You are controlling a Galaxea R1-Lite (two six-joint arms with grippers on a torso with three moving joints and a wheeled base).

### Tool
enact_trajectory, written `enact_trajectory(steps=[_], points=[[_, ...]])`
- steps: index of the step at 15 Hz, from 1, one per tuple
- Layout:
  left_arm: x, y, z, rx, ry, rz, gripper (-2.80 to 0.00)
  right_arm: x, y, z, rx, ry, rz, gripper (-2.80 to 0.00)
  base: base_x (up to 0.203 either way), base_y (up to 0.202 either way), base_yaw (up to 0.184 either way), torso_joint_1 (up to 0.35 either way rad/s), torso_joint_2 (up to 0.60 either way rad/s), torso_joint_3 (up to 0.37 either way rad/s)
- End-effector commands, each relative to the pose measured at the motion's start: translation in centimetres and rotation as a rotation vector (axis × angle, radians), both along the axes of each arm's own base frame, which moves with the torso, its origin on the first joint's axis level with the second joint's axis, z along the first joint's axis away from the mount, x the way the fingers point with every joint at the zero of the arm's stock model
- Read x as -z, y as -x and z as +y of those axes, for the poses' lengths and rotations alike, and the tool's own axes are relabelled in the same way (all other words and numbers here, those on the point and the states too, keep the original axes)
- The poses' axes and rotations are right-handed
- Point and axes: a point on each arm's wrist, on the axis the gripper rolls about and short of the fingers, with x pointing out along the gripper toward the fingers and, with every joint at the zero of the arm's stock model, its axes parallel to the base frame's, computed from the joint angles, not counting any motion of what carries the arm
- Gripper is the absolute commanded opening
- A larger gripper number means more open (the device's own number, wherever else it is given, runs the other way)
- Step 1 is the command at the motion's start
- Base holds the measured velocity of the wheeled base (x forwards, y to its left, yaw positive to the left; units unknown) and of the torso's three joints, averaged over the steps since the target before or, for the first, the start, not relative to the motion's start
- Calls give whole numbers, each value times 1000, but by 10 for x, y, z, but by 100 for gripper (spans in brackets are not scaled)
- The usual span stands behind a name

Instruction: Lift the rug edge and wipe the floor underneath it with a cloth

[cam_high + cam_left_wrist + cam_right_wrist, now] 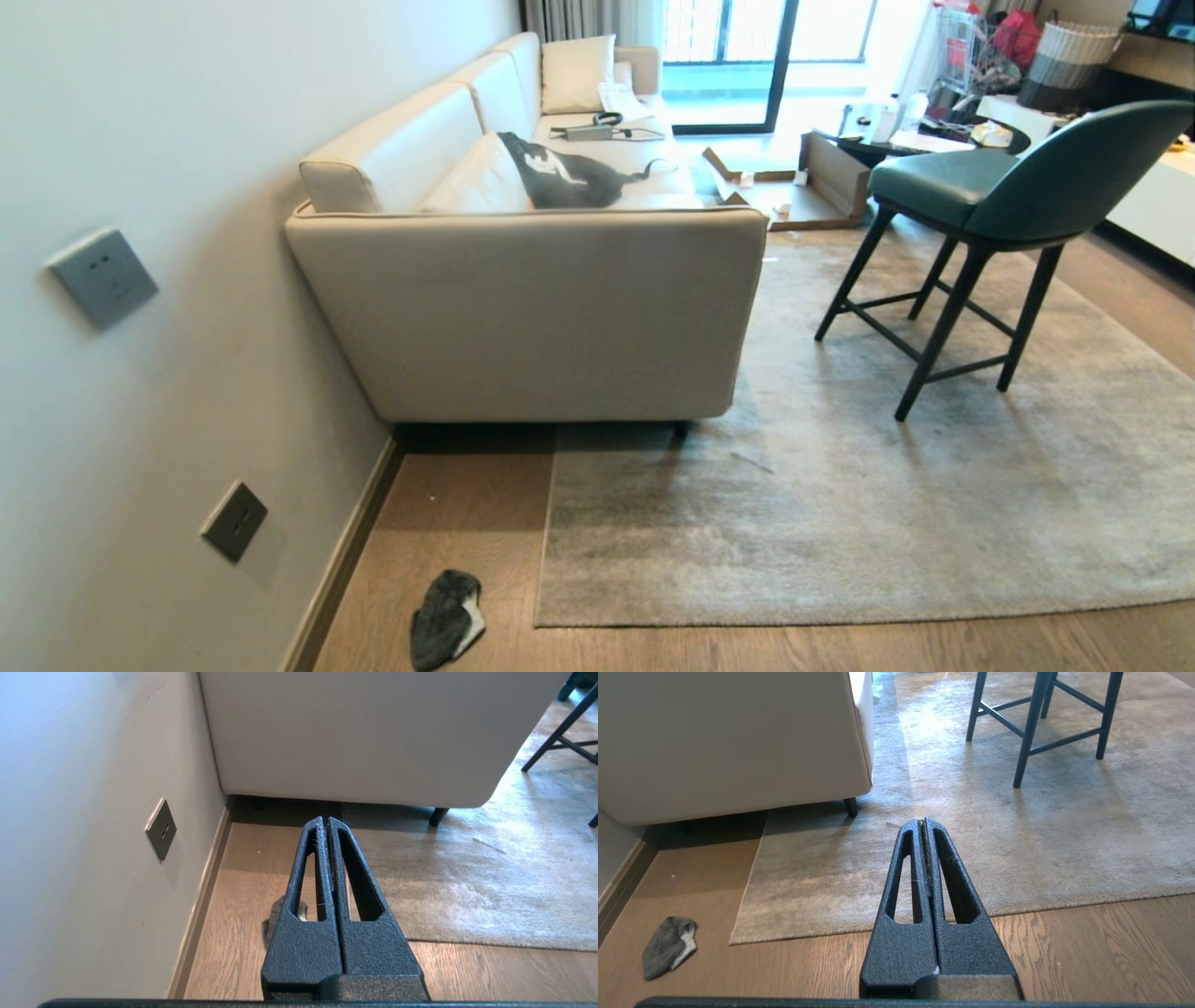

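Rug edge flat beyond closed right jaws; cloth aside.

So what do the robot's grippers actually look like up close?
Both match. The left gripper and the right gripper are black with a rough, grainy finish. Each has two long tapered fingers with a slot cut through, on a blocky base. A little pale lint clings along the inner edges. No cables or markings show.

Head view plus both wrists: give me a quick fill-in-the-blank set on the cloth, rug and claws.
1. The cloth lies on the ___ floor, off the rug.
2. The rug edge lies ___ on the floor.
3. Left claw and right claw are both ___ and hold nothing.
4. The ___ stands on the rug.

Missing words: wooden; flat; shut; chair
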Motion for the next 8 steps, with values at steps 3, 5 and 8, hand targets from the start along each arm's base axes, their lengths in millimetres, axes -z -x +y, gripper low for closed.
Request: enact_trajectory(steps=[3, 5, 8], points=[[0, 0, 0, -1, 1, 0, -280, 0, 0, 0, 0, -1, 1, -280, 0, 0, 0, 0, 0, 0], [0, 0, 0, -1, -1, 0, -280, 0, 0, 0, 0, -1, 1, -280, 0, 0, 0, 0, 0, 0], [0, 0, 0, -1, -1, 0, -280, 0, 0, 0, 2, -1, 1, -280, 0, 0, 0, 0, 0, 0]])
